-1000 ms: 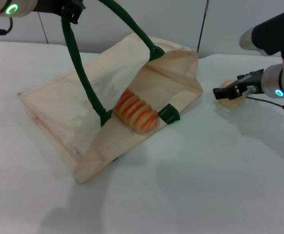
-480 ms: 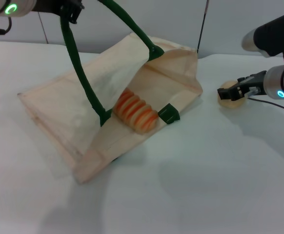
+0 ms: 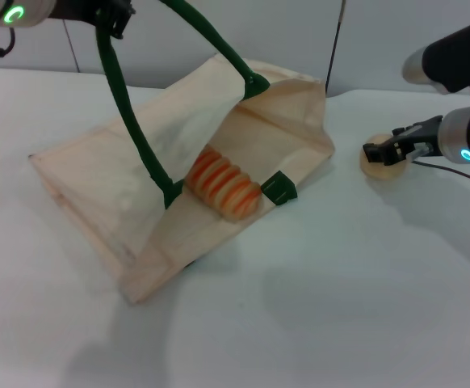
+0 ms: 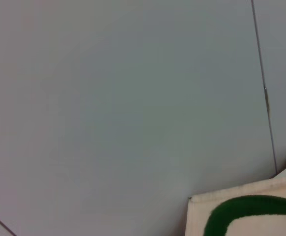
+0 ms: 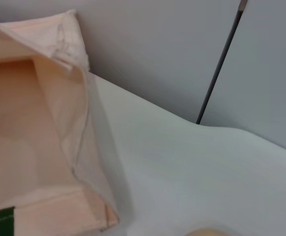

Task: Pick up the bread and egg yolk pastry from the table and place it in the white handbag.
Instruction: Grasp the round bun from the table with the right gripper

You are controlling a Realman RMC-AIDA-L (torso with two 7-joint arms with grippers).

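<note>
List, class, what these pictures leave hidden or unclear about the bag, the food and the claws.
- Egg yolk pastry: head view, right claw covers its top, grip unclear; right wrist view shows only a sliver at the edge.
- Left claw: head view, cut off by the top edge, fingers unseen.
- White handbag: its interior behind the bread is hidden.

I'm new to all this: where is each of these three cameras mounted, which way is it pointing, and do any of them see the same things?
Head view: from the robot's head, looking down at the table; shows the white handbag with the bread in its mouth, the left gripper holding a handle, the right gripper at the egg yolk pastry.
Left wrist view: on the left arm, facing the wall; only a corner of the handbag, none of the robot.
Right wrist view: on the right arm, facing the handbag's side; no fingers.
Shared: the handbag, in all three.
</note>
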